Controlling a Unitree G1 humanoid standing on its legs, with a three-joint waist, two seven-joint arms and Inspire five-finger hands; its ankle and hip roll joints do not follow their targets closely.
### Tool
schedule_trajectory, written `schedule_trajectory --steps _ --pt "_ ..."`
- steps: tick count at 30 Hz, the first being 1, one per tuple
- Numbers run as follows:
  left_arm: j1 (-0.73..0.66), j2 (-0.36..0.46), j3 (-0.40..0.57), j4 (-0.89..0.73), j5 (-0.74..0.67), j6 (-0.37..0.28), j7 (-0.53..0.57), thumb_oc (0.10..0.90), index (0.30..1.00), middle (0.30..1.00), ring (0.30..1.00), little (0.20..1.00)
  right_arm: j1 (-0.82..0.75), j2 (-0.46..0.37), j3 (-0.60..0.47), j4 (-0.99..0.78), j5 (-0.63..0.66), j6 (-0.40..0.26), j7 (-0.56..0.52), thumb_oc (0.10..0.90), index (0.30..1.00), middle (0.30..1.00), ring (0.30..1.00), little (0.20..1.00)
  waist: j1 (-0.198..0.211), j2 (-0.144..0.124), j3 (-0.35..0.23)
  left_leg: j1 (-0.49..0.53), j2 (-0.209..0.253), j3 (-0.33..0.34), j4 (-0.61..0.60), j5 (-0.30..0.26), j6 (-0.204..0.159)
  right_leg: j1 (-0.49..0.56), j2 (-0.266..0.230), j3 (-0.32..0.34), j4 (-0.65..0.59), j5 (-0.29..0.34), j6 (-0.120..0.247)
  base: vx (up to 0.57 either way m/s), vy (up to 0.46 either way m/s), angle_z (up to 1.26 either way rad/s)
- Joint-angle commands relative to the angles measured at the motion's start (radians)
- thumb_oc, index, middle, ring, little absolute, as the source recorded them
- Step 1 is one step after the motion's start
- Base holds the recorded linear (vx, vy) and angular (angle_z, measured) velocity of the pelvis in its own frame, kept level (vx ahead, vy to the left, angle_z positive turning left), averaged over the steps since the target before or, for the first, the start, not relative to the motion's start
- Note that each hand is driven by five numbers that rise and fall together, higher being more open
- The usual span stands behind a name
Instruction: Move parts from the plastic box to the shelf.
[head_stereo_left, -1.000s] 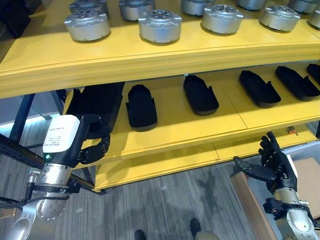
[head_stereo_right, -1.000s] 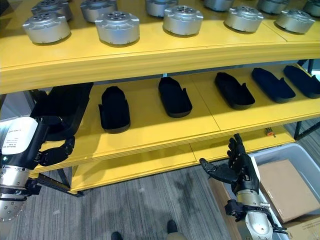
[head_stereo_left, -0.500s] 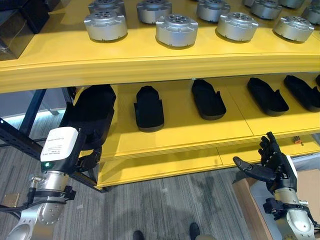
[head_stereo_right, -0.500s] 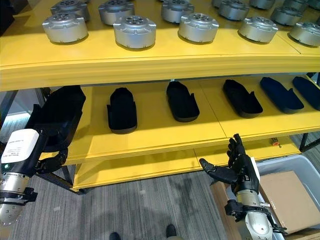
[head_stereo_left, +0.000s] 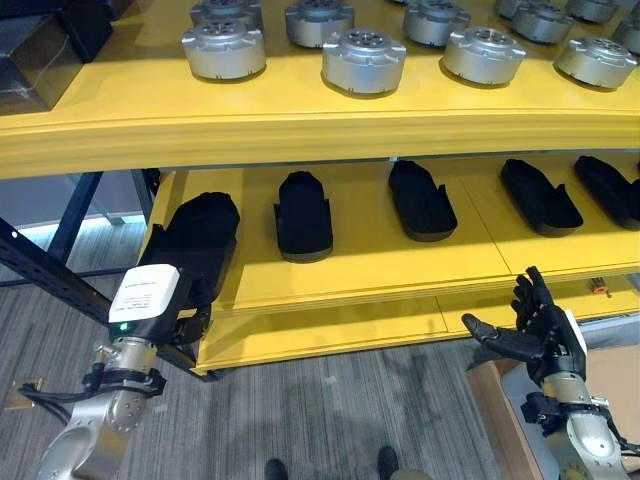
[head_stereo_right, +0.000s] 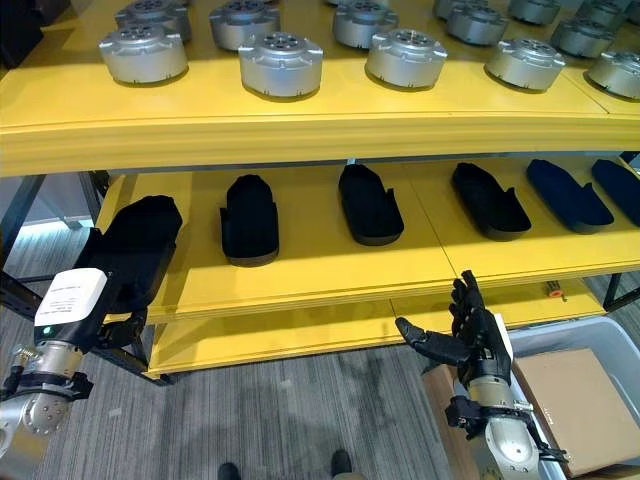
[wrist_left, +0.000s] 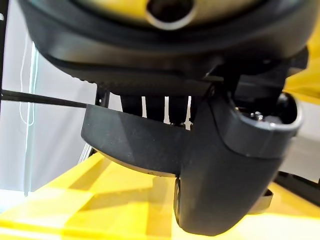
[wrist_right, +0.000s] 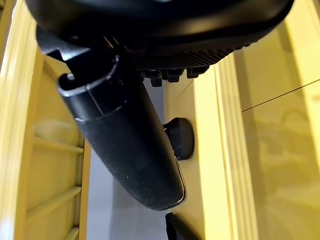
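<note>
left hand (head_stereo_left: 190, 322) at the middle yellow shelf's (head_stereo_left: 350, 275) left end, finger state cannot tell | black part (head_stereo_left: 195, 240) lies on that shelf just above it; draw clear without dragging it | right hand (head_stereo_left: 535, 335) fingers spread, empty, below the shelf's front edge, over the grey plastic box (head_stereo_right: 590, 335)

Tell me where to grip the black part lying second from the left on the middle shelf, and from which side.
Probably across the long sides of the black part, near its squarer front end, coming in from the shelf's open front. It lies flat, lengthwise front to back, with bare shelf on both flanks, so fingers should fit either side.
</note>
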Motion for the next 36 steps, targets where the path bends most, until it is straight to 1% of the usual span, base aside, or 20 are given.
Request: schedule_trajectory --steps 1,2,3,4,5,6,11,14,18,19,21,22,25,29,30,32,36 --pt "-0.176 0.117 0.080 -0.013 0.031 0.001 0.143 0.400 0.300 0.300 0.300 0.300 -0.112 -0.057 -0.022 -0.036 -0.029 -0.102 -0.010 0.900 1.000 1.000 1.000 1.000 -0.024 -0.036 -0.010 -0.089 0.072 -0.040 0.191 -0.112 0.008 -0.012 -0.066 0.049 0.163 -0.113 0.036 -0.16 -0.019 0.22" --pt "-0.234 0.139 0.042 0.024 0.048 0.016 0.155 0.400 0.300 0.300 0.300 0.300 -0.132 -0.067 -0.017 -0.037 -0.025 -0.111 -0.015 0.900 1.000 1.000 1.000 1.000 -0.025 -0.032 0.012 -0.151 0.074 -0.067 0.254 -0.119 0.004 -0.047 -0.065 0.034 0.213 -0.131 0.030 -0.20 0.000 0.29" --pt "-0.275 0.149 0.021 0.044 0.044 0.026 0.163 0.400 0.300 0.300 0.300 0.300 -0.158 -0.077 -0.005 -0.041 -0.018 -0.114 -0.018 0.900 1.000 1.000 1.000 1.000 -0.028 -0.027 0.030 -0.189 0.075 -0.090 0.297 -0.132 0.010 -0.090 -0.061 0.035 0.270 -0.147 0.024 -0.20 0.000 0.45" --pt "-0.284 0.150 0.015 0.049 0.044 0.026 0.165 0.400 0.300 0.300 0.300 0.300 -0.160 -0.076 -0.007 -0.039 -0.018 -0.115 -0.019 0.900 1.000 1.000 1.000 1.000 -0.028 -0.025 0.026 -0.202 0.076 -0.094 0.305 -0.134 0.011 -0.101 -0.061 0.033 0.278 -0.150 0.023 -0.14 0.030 0.45" --pt "-0.315 0.167 -0.002 0.066 0.057 0.035 0.167 0.400 0.300 0.300 0.300 0.300 -0.180 -0.080 0.004 -0.040 -0.013 -0.117 -0.022 0.900 1.000 1.000 1.000 1.000 -0.024 -0.022 0.037 -0.225 0.075 -0.106 0.330 -0.145 0.016 -0.124 -0.061 0.031 0.310 -0.164 0.021 -0.07 0.018 0.34" --pt "-0.335 0.163 -0.016 0.077 0.052 0.038 0.167 0.400 0.300 0.300 0.300 0.300 -0.185 -0.081 0.006 -0.040 -0.015 -0.118 -0.025 0.900 1.000 1.000 1.000 1.000 -0.022 -0.022 0.042 -0.244 0.073 -0.116 0.353 -0.155 0.016 -0.134 -0.062 0.027 0.333 -0.179 0.020 -0.07 0.025 0.19" --pt "-0.397 0.174 -0.060 0.117 0.063 0.057 0.173 0.400 0.300 0.300 0.300 0.300 -0.192 -0.085 0.007 -0.041 -0.016 -0.123 -0.032 0.900 1.000 1.000 1.000 1.000 -0.018 -0.018 0.060 -0.292 0.062 -0.146 0.399 -0.166 0.020 -0.162 -0.068 0.011 0.388 -0.206 0.014 -0.03 0.011 0.13" --pt "-0.418 0.174 -0.071 0.139 0.067 0.067 0.177 0.400 0.300 0.300 0.300 0.300 -0.196 -0.085 0.012 -0.044 -0.015 -0.122 -0.031 0.900 1.000 1.000 1.000 1.000 -0.016 -0.018 0.063 -0.309 0.056 -0.159 0.410 -0.167 0.022 -0.172 -0.069 0.004 0.402 -0.215 0.010 -0.01 0.009 0.15" --pt "-0.450 0.180 -0.078 0.158 0.070 0.080 0.188 0.400 0.300 0.300 0.300 0.300 -0.202 -0.089 0.016 -0.040 -0.011 -0.123 -0.032 0.900 1.000 1.000 1.000 1.000 -0.009 -0.025 0.072 -0.332 0.053 -0.176 0.418 -0.164 0.023 -0.181 -0.069 -0.008 0.413 -0.225 0.006 -0.01 -0.008 0.18" --pt "-0.472 0.195 -0.089 0.172 0.072 0.086 0.186 0.400 0.300 0.300 0.300 0.300 -0.206 -0.095 0.014 -0.038 -0.010 -0.122 -0.035 0.900 1.000 1.000 1.000 1.000 -0.008 -0.028 0.074 -0.342 0.052 -0.182 0.421 -0.162 0.022 -0.183 -0.070 -0.016 0.417 -0.229 0.004 0.01 -0.003 0.12" --pt "-0.487 0.200 -0.100 0.182 0.073 0.089 0.188 0.400 0.300 0.300 0.300 0.300 -0.210 -0.096 0.016 -0.039 -0.009 -0.122 -0.035 0.900 1.000 1.000 1.000 1.000 -0.008 -0.029 0.074 -0.345 0.050 -0.183 0.421 -0.162 0.022 -0.186 -0.069 -0.017 0.419 -0.231 0.003 0.01 0.005 0.09" --pt "-0.517 0.209 -0.121 0.201 0.074 0.094 0.187 0.400 0.300 0.300 0.300 0.300 -0.214 -0.099 0.019 -0.038 -0.006 -0.124 -0.033 0.900 1.000 1.000 1.000 1.000 -0.009 -0.030 0.077 -0.353 0.050 -0.188 0.430 -0.165 0.023 -0.190 -0.070 -0.018 0.425 -0.232 0.004 0.01 0.013 0.04" --pt "-0.562 0.224 -0.156 0.229 0.080 0.099 0.184 0.400 0.300 0.300 0.300 0.300 -0.220 -0.106 0.025 -0.036 -0.005 -0.124 -0.030 0.900 1.000 1.000 1.000 1.000 -0.012 -0.032 0.080 -0.361 0.050 -0.191 0.439 -0.169 0.024 -0.193 -0.071 -0.022 0.428 -0.235 0.003 0.01 0.005 0.03" --pt "-0.567 0.224 -0.160 0.232 0.079 0.099 0.185 0.400 0.300 0.300 0.300 0.300 -0.220 -0.105 0.023 -0.036 -0.004 -0.124 -0.030 0.900 1.000 1.000 1.000 1.000 -0.011 -0.032 0.081 -0.362 0.051 -0.192 0.440 -0.169 0.024 -0.193 -0.071 -0.023 0.428 -0.235 0.003 0.01 0.007 0.01" --pt "-0.605 0.248 -0.187 0.237 0.087 0.098 0.180 0.400 0.300 0.300 0.300 0.300 -0.220 -0.109 0.031 -0.041 0.002 -0.127 -0.026 0.900 1.000 1.000 1.000 1.000 -0.019 -0.034 0.081 -0.368 0.052 -0.192 0.447 -0.174 0.026 -0.195 -0.071 -0.023 0.425 -0.234 0.004 0.05 0.033 -0.01" --pt "-0.623 0.251 -0.203 0.244 0.087 0.098 0.181 0.400 0.300 0.300 0.300 0.300 -0.218 -0.106 0.028 -0.041 0.002 -0.127 -0.025 0.900 1.000 1.000 1.000 1.000 -0.016 -0.035 0.080 -0.371 0.053 -0.190 0.451 -0.177 0.027 -0.198 -0.071 -0.023 0.423 -0.233 0.004 0.02 0.017 0.00" --pt "-0.670 0.255 -0.234 0.269 0.091 0.109 0.174 0.400 0.300 0.300 0.300 0.300 -0.214 -0.108 0.034 -0.042 0.001 -0.123 -0.017 0.900 1.000 1.000 1.000 1.000 -0.023 -0.033 0.076 -0.372 0.054 -0.181 0.448 -0.180 0.028 -0.201 -0.069 -0.015 0.406 -0.227 0.007 0.01 0.022 -0.02"
